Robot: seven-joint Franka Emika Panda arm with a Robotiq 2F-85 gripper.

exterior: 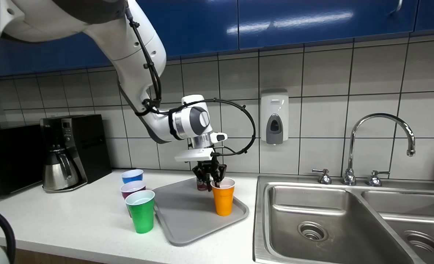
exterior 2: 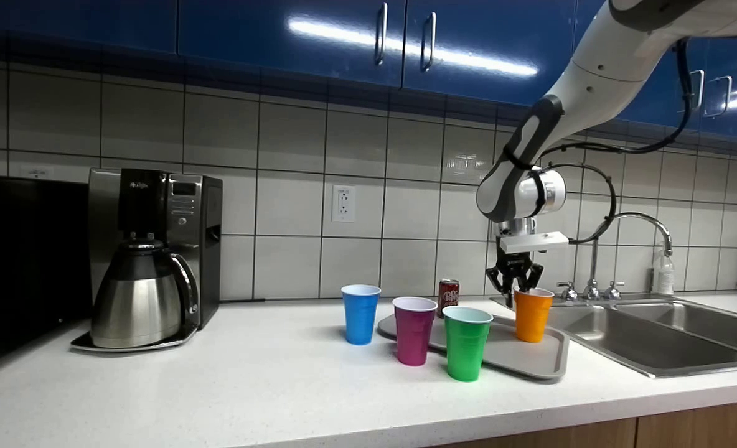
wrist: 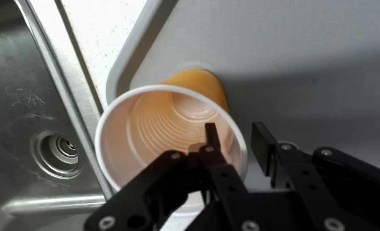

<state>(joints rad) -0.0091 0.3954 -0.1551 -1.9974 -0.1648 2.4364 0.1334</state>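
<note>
An orange cup (exterior: 224, 201) stands upright near one end of the grey tray (exterior: 187, 223) in both exterior views (exterior 2: 533, 318). My gripper (wrist: 235, 134) is open and straddles the cup's white rim. In the wrist view one finger is inside the cup's mouth (wrist: 158, 128) and the other is outside, with a gap between them and the rim. A dark red soda can (exterior 2: 449, 295) stands at the tray's back, partly hidden behind the gripper in an exterior view (exterior: 201, 184). A green cup (exterior 2: 466, 348), a purple cup (exterior 2: 414, 333) and a blue cup (exterior 2: 360, 317) stand beside the tray.
A steel double sink (exterior: 261, 220) with a tall faucet (exterior: 382, 116) lies close to the tray's end. A coffee maker (exterior 2: 194, 249) and a black appliance (exterior 2: 26, 261) stand at the far end. Blue cabinets (exterior: 312, 22) hang above. A soap dispenser (exterior: 274, 117) is on the wall.
</note>
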